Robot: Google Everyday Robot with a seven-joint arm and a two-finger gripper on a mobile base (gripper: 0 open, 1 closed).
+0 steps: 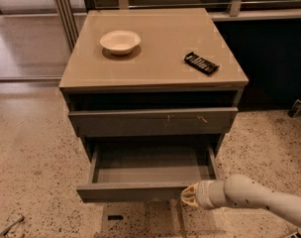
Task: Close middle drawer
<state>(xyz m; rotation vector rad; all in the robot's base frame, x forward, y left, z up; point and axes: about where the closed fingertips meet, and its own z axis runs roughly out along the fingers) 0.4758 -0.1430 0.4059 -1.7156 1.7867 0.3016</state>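
You are looking at the middle drawer standing pulled well out of the cabinet, under the scratched upper drawer front. Your gripper is sitting at the right end of the drawer's front panel, which is stretching away toward its 9 o'clock. You cannot tell whether it is touching the panel, but it is shut. The drawer's interior is showing only bare grey floor. On top, a white bowl is sitting at 11 o'clock, showing a plain inside, and a black flat object is lying at 2 o'clock.

Claw just before middle drawer
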